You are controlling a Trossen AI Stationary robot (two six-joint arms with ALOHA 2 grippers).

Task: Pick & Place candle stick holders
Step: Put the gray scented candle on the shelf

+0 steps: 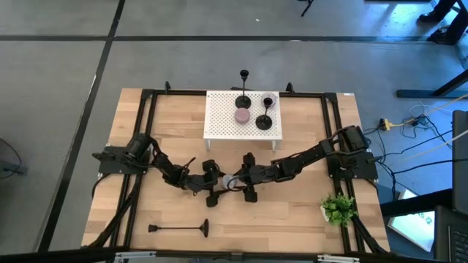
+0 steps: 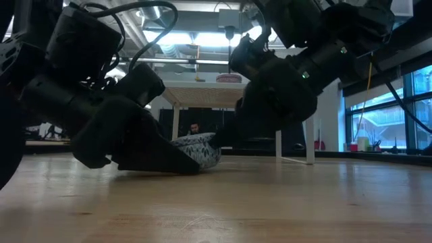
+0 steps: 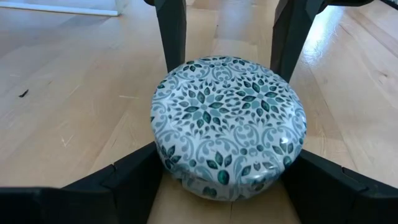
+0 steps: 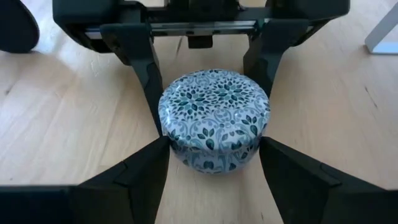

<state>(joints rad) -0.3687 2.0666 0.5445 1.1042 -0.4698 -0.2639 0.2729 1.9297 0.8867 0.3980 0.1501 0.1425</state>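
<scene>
A round tin [image 1: 232, 181] with a teal leaf pattern sits at the table's middle. My left gripper [image 1: 222, 184] comes at it from the left and my right gripper [image 1: 242, 180] from the right; only the right is shut on it. Two black candle stick holders [image 1: 243, 99] [image 1: 265, 120] stand upright on their round bases on a white perforated stand [image 1: 219, 124], beside a pink candle [image 1: 243, 115]. A third holder [image 1: 179, 229] lies on its side near the table's front edge. My left gripper has the tin's round side wall [image 3: 163, 155] between its two open fingers [image 3: 134, 174], on the half nearer its wrist. It comes in slanting down from the table's left. The tin [image 2: 197, 151] sits tilted, low at the table top; whether it rests there I cannot tell. My right gripper pinches the tin's side wall [image 4: 166, 142] between its two fingers [image 4: 283, 168], on the half nearer its own wrist. Its fingers slant down from the table's right, opposite the left gripper's fingers [image 4: 144, 68].
The white stand fills the far middle of the table. A small green plant [image 1: 338, 208] stands at the front right corner. A black frame [image 1: 146, 131] runs along the table's sides. Bare wood lies between the tin and the lying holder.
</scene>
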